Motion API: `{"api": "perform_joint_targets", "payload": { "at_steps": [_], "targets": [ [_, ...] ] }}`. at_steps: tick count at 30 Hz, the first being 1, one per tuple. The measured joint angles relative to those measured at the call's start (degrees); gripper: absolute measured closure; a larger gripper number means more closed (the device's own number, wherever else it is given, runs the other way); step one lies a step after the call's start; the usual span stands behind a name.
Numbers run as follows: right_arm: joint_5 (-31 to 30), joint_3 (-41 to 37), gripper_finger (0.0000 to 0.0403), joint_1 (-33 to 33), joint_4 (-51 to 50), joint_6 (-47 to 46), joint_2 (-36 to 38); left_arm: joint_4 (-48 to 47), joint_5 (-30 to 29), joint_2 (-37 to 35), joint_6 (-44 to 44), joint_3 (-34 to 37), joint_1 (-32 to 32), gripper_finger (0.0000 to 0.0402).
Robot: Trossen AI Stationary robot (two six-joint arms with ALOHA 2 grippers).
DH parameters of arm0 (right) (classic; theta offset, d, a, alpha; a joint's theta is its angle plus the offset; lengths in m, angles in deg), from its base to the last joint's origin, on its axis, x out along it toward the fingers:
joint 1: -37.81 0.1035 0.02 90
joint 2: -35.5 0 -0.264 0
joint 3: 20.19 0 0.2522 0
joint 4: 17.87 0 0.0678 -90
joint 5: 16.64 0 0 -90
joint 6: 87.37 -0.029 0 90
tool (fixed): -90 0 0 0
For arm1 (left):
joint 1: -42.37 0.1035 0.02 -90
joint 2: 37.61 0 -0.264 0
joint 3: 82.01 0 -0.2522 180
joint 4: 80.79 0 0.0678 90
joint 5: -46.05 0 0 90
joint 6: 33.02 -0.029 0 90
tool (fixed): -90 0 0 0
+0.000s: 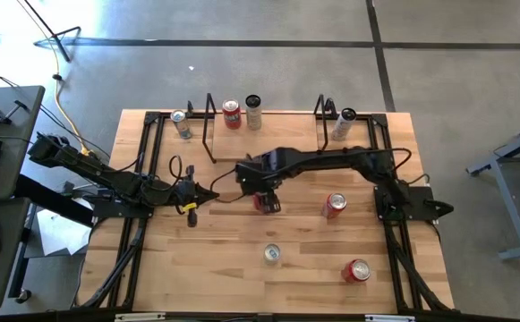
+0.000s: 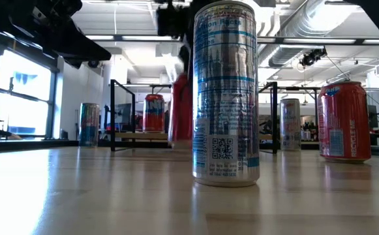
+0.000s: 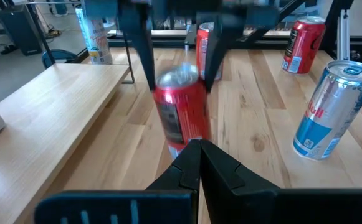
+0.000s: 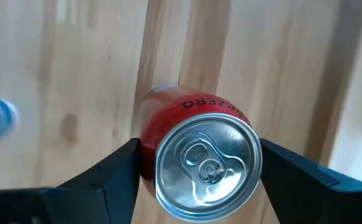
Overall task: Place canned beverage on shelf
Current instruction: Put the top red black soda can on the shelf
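Observation:
My right gripper [image 1: 264, 200] is at the table's middle, shut on a red can [image 4: 193, 124], which also shows in the left wrist view [image 3: 182, 112]. My left gripper [image 3: 199, 152] is shut and empty, just left of that can [image 1: 208, 194]. The shelf [image 1: 282, 134] stands at the table's far edge, a light-wood board with a black wire frame at each end. A red can [image 1: 231, 114] and a dark-topped can [image 1: 253, 111] stand on it. My right gripper pinches the red can's round side [image 4: 144, 146] between its two fingers, just below the can's top rim. The fingers [image 3: 142, 56] come from above, pointing down. The can stands roughly upright; whether its base is on the table I cannot tell.
A silver can [image 1: 181, 123] stands left of the shelf and another [image 1: 345, 124] right of it. A red can [image 1: 334, 206], a silver-blue can [image 1: 271, 255] and a second red can [image 1: 357, 270] stand on the near half of the table.

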Motion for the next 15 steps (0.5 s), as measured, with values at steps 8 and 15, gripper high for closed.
{"api": "perform_joint_targets", "payload": {
  "at_steps": [8, 15],
  "targets": [
    [-2.3, 0.05, 0.0136, -6.4, -2.93, -13.0, 8.15, 0.46, 0.0, 0.0, 0.5, 0.0, 0.0, 0.0402],
    [-9.92, 0.07, 0.0136, -19.32, -1.03, -8.36, 9.53, 0.64, 0.0, 0.0, 0.55, 0.0, -0.01, 0.0401]
  ]
}}
